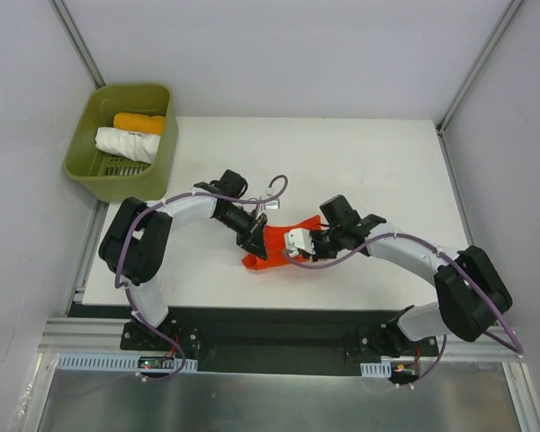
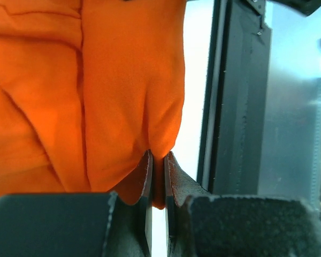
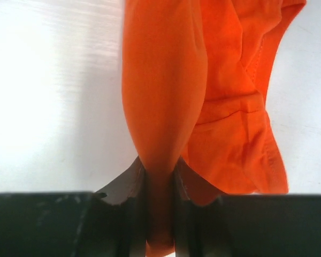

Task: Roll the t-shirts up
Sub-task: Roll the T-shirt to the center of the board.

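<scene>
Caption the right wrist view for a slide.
Right claw pinching a fold of the red-orange t-shirt, white table behind.

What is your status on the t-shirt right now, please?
Left hand shut on bunched red-orange cloth t-shirt. Right hand shut on another fold. Shirt crumpled mid-table, not yet rolled. Nothing blocking.
</scene>
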Controlling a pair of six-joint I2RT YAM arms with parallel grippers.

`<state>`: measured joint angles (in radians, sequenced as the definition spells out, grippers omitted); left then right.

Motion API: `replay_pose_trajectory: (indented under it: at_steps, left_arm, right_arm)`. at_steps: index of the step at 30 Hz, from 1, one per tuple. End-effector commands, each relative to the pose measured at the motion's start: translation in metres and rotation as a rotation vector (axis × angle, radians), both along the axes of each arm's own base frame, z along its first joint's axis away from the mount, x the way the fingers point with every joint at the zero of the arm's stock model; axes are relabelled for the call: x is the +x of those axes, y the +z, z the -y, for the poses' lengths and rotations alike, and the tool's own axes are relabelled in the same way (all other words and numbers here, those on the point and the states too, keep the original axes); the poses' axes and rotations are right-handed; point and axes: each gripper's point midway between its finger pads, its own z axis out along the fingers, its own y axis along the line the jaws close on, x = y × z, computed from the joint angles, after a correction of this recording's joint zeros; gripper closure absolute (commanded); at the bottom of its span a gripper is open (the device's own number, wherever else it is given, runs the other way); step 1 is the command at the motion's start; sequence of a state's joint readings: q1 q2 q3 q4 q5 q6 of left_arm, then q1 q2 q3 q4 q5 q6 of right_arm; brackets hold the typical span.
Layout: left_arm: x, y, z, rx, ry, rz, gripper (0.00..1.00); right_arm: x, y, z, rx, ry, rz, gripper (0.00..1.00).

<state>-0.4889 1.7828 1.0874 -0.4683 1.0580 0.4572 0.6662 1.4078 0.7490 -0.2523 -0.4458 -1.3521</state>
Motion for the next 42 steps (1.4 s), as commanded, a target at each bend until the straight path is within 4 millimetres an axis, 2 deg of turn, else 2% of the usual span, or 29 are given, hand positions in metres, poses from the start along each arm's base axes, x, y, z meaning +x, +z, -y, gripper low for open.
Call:
replay_pose_trajectory:
  at_steps: [1,2,7,11,13,14,15,17,19,20,22,24,27,30,32,33,35,36,37,38,39,41,42]
  left_arm:
    - [-0.013,0.015,-0.002,-0.030,0.034,-0.121,1.00]
    - [-0.016,0.018,-0.003,-0.035,0.040,-0.141,1.00]
    - [-0.023,0.017,-0.007,0.002,0.079,-0.215,1.00]
    - [-0.014,0.004,-0.010,0.074,0.112,-0.196,1.00]
    - [-0.006,-0.005,-0.012,0.107,0.135,-0.193,1.00]
    - [-0.001,-0.004,-0.012,0.107,0.141,-0.188,1.00]
    - [0.003,-0.006,-0.012,0.111,0.145,-0.184,1.00]
    - [0.014,-0.013,-0.013,0.143,0.166,-0.163,1.00]
    - [0.025,-0.021,-0.015,0.173,0.193,-0.154,0.95]
    - [0.033,-0.020,-0.015,0.181,0.209,-0.138,0.93]
    - [0.045,-0.025,-0.016,0.199,0.234,-0.121,0.85]
    - [0.062,-0.026,-0.019,0.223,0.272,-0.092,0.83]
    - [0.083,-0.020,-0.025,0.241,0.323,-0.042,0.76]
    - [0.096,0.002,-0.033,0.236,0.368,0.042,0.73]
    - [0.095,0.009,-0.041,0.237,0.383,0.078,0.71]
    - [0.093,0.023,-0.043,0.223,0.384,0.130,0.71]
    - [0.081,0.025,-0.050,0.222,0.351,0.197,0.68]
    - [0.076,0.038,-0.051,0.218,0.343,0.274,0.67]
    - [0.067,0.035,-0.053,0.225,0.304,0.323,0.65]
    - [0.063,0.039,-0.053,0.220,0.285,0.374,0.60]
    - [0.051,0.053,-0.046,0.197,0.244,0.457,0.60]
    - [0.038,0.052,-0.044,0.217,0.175,0.575,0.59]
    - [0.020,0.058,-0.032,0.190,0.110,0.646,0.57]
  right_arm:
    - [-0.036,0.024,0.009,-0.045,0.122,-0.225,0.89]
    - [-0.057,0.025,0.023,-0.104,0.131,-0.331,0.90]
    - [-0.091,0.029,0.047,-0.203,0.204,-0.518,0.91]
    - [-0.100,0.022,0.053,-0.248,0.195,-0.603,0.91]
    - [-0.103,0.017,0.051,-0.258,0.151,-0.712,0.93]
    - [-0.094,0.020,0.048,-0.234,0.104,-0.742,0.93]
    - [-0.093,0.021,0.044,-0.217,0.081,-0.789,0.94]
    - [-0.085,0.015,0.043,-0.215,0.032,-0.848,0.94]
    - [-0.075,0.016,0.040,-0.205,-0.003,-0.872,0.94]
    - [-0.072,0.010,0.042,-0.214,-0.026,-0.909,0.94]
    - [-0.064,0.010,0.041,-0.224,-0.061,-0.948,0.94]
    - [-0.056,0.003,0.043,-0.248,-0.109,-1.005,0.95]
    - [-0.056,-0.001,0.046,-0.285,-0.134,-1.071,0.95]
    - [-0.051,-0.005,0.046,-0.316,-0.172,-1.093,0.95]
    - [-0.048,-0.006,0.046,-0.344,-0.201,-1.119,0.95]
    - [-0.047,-0.009,0.046,-0.354,-0.214,-1.129,0.95]
    - [-0.043,-0.011,0.045,-0.364,-0.245,-1.133,0.95]
    - [-0.042,-0.014,0.045,-0.378,-0.260,-1.142,0.95]
    - [-0.040,-0.016,0.045,-0.386,-0.277,-1.148,0.95]
    - [-0.036,-0.016,0.044,-0.391,-0.305,-1.154,0.95]
    - [-0.034,-0.017,0.044,-0.391,-0.321,-1.158,0.95]
    - [-0.030,-0.019,0.044,-0.401,-0.365,-1.180,0.95]
    - [-0.028,-0.019,0.043,-0.401,-0.380,-1.184,0.95]
